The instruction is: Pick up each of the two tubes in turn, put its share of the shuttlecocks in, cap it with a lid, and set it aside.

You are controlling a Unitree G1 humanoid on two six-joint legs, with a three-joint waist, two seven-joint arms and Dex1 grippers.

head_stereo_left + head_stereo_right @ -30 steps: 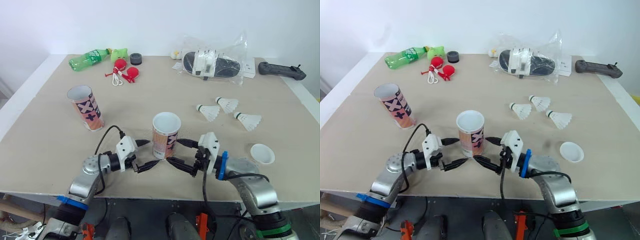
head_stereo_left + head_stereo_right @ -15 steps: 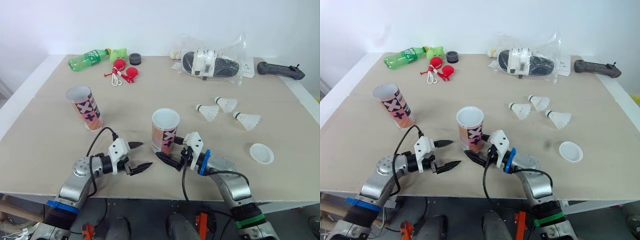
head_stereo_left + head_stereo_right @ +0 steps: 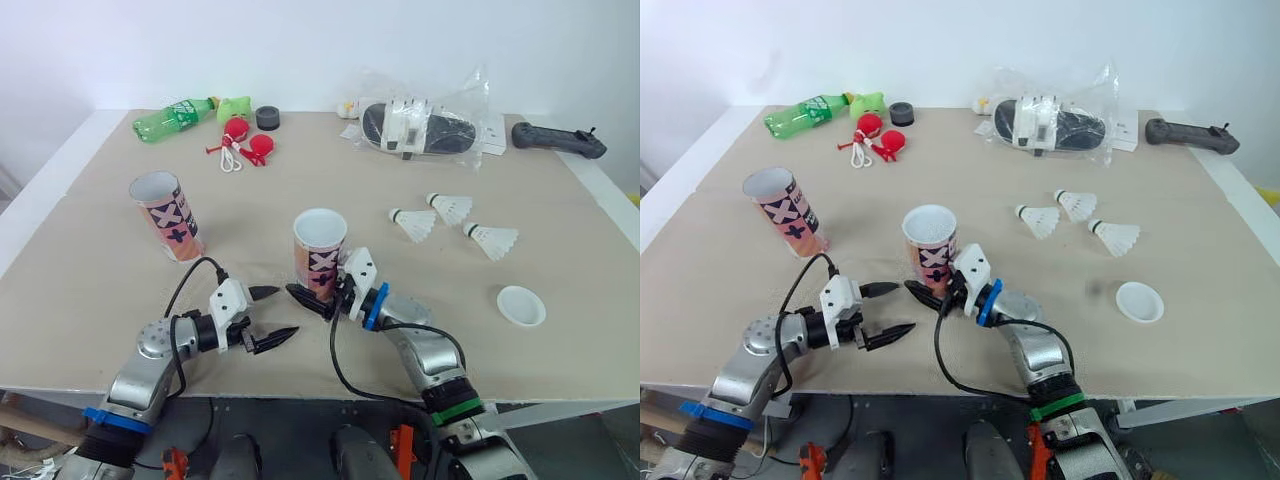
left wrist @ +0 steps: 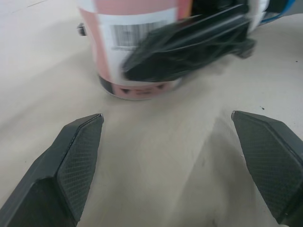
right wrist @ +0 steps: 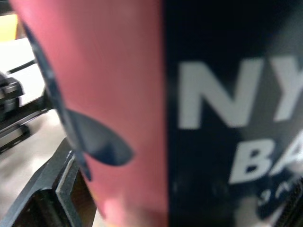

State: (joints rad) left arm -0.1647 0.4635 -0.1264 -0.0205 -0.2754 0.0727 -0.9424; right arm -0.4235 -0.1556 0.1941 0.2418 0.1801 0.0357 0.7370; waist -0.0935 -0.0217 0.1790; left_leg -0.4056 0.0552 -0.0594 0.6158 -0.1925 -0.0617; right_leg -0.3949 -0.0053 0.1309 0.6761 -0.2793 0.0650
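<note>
Left eye view: over the last second the right tool [image 3: 318,292] has come in from the right. It now sits at the foot of the near tube [image 3: 320,240], with one black finger in front of the wall and the other behind. Judged not yet clamped on it. The tube has slid a little to the robot's left and leans slightly, its mouth up and nothing visible inside. The left tool [image 3: 284,311] has backed away from the tube's foot. Its fingers are apart and hold nothing, low over the counter [image 3: 90,250].

Reading: the grasp on the first tube is still to be made, with nothing loaded or capped yet.

The far tube [image 3: 166,213] stands well apart on the left. Three shuttlecocks [image 3: 415,224] lie near each other to the right of the near tube. A white lid [image 3: 523,306] lies near the right front edge. Both tubes are pink with black "XX" and "+" marks.

Left wrist view: this tool's own fingers are spread wide with bare counter between them. Ahead is the near tube's foot, with a barcode [image 4: 135,32] on a white band. Its digits are not legible. One right-tool finger lies across the tube's wall.

Right wrist view: the tube wall is close up between the fingers, a pink panel beside a dark one. White letters read "NY", with "BA" beneath. The rest is cut off.
</note>
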